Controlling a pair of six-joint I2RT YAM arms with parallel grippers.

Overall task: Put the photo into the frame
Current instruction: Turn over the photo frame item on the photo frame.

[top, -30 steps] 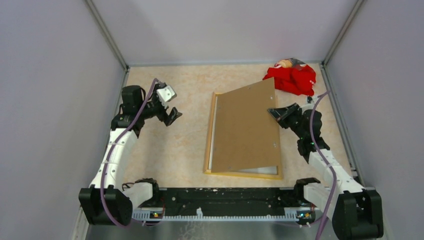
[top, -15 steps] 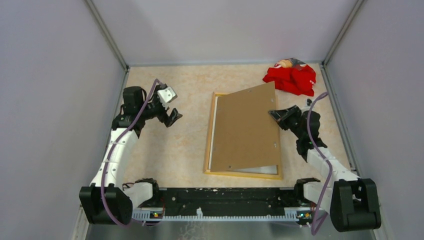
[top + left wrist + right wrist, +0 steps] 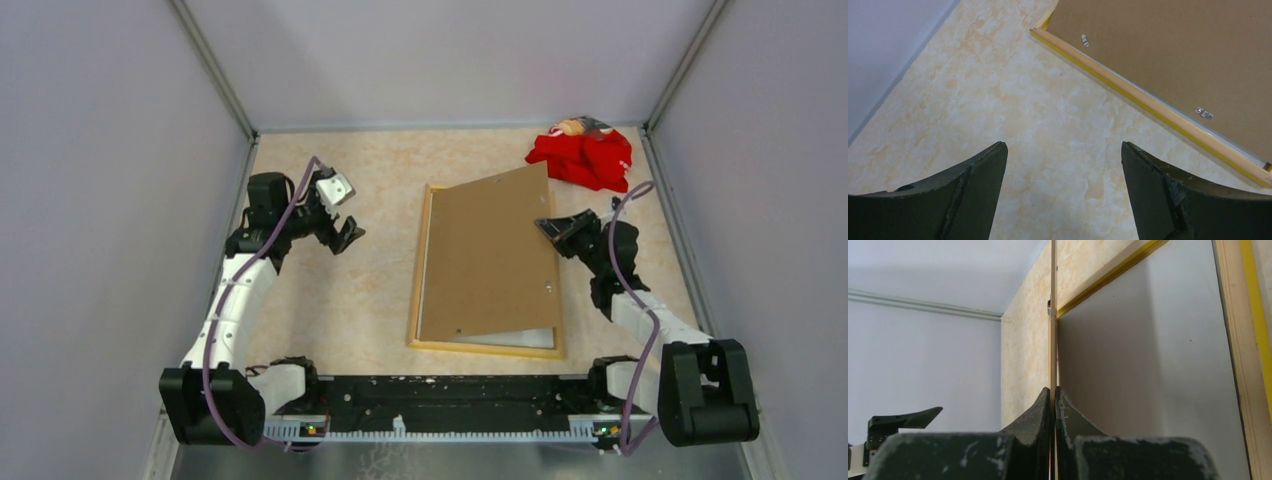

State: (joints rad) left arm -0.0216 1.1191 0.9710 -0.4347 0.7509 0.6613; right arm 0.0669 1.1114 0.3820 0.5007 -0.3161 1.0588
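Note:
The frame lies face down mid-table, pale wood back up with a yellow edge. Inside it lies the photo, white back up, also wide in the right wrist view. A brown backing board slants over both, lifted along its right side. My right gripper is shut on that board's thin right edge, with the fingertips pinching it. My left gripper hovers open over bare table left of the frame, with nothing between its fingers.
A crumpled red cloth lies at the back right corner. Grey walls close in the table on three sides. Small metal clips sit along the board's edge near the frame rail.
The right arm's elbow and base link have swung nearer the front edge while its gripper keeps hold of the board, which has barely shifted. The left arm has not moved.

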